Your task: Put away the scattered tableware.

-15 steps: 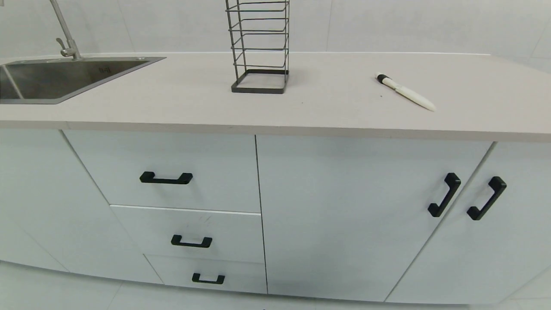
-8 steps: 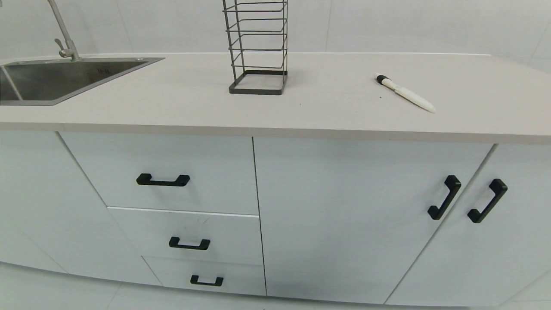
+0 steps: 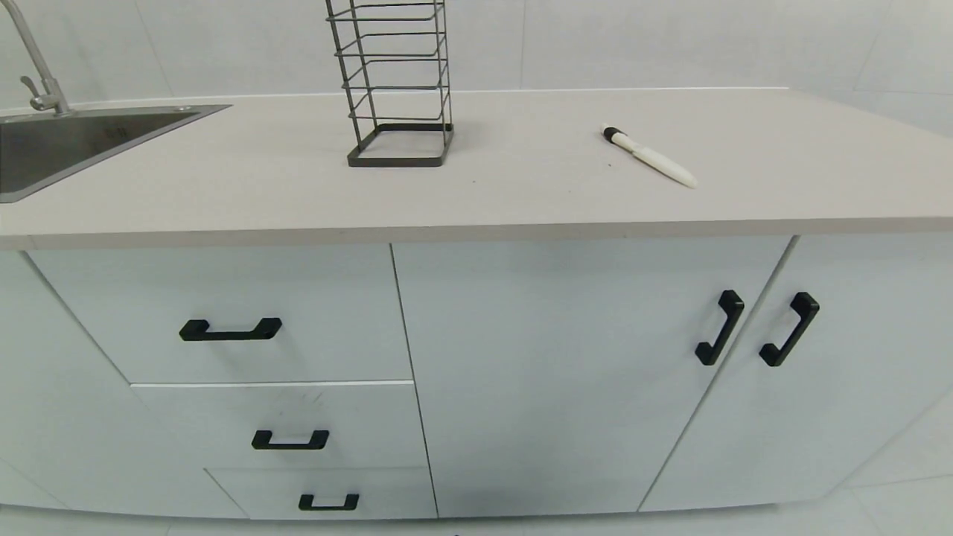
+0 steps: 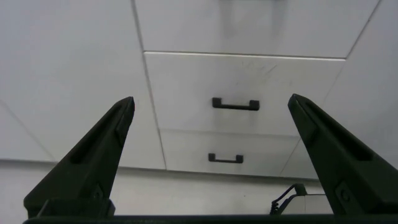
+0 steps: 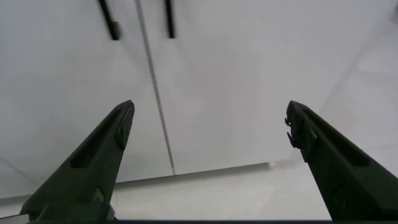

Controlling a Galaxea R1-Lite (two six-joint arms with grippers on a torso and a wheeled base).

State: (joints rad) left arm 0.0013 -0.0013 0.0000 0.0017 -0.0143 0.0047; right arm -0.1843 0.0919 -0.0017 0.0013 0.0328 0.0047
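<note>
The white knife [image 3: 649,156] lies flat on the bench [image 3: 521,201], right of centre in the head view. It is well apart from the black wire rack [image 3: 398,82] standing at upper centre. My left gripper [image 4: 211,98] is spread wide before the drawer fronts [image 4: 249,81]. My right gripper [image 5: 209,104] is spread wide too, facing the cabinet doors [image 5: 249,74].

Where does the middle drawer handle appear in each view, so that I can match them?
Head view: middle drawer handle, lower left, second of three stacked.
Left wrist view: the higher handle framed by the open left claw.
Right wrist view: faces the door handles.
Shared landmark: bottom drawer handle, just under it.
</note>
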